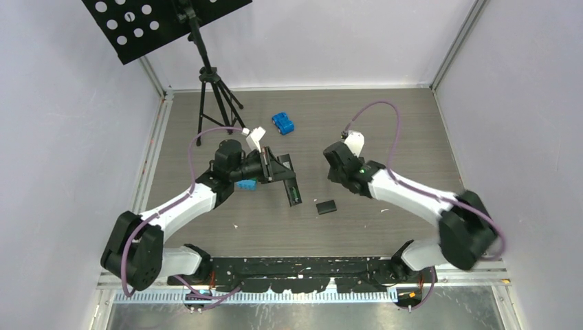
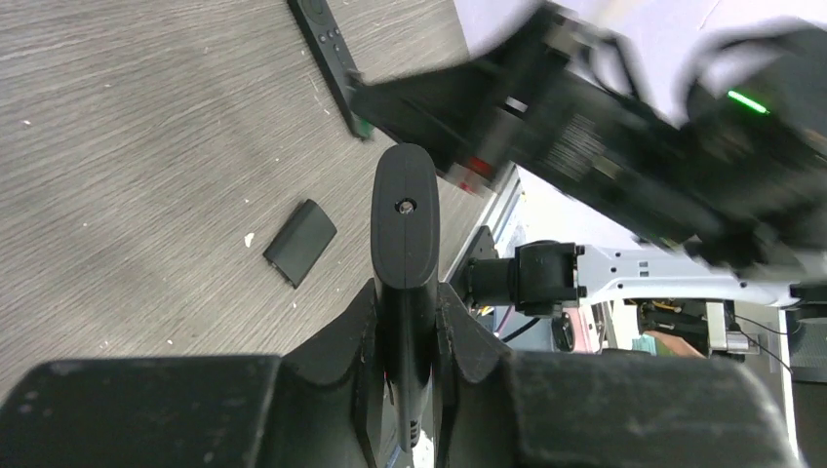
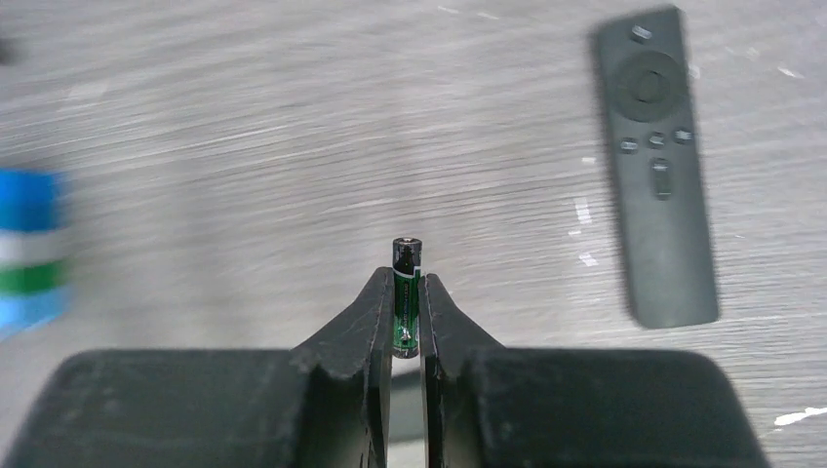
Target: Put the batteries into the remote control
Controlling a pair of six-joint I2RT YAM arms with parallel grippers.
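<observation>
My left gripper [image 1: 271, 165] [image 2: 405, 292] is shut on a slim matte-black remote control [image 2: 405, 224], which I see edge-on with its rounded end sticking out past the fingers above the table. My right gripper [image 1: 335, 172] [image 3: 407, 283] is shut on a dark green battery [image 3: 405, 258], upright between the fingertips with its top poking out. A small black battery cover [image 1: 326, 206] [image 2: 299, 242] lies flat on the table between the two arms. No other loose batteries show.
A second black remote [image 1: 294, 191] [image 3: 658, 166] [image 2: 330, 54] lies buttons-up on the table under the right gripper. A blue toy car lies further back, and another blue item [image 1: 246, 184] sits under the left arm. A tripod stand [image 1: 210, 89] is at the back left.
</observation>
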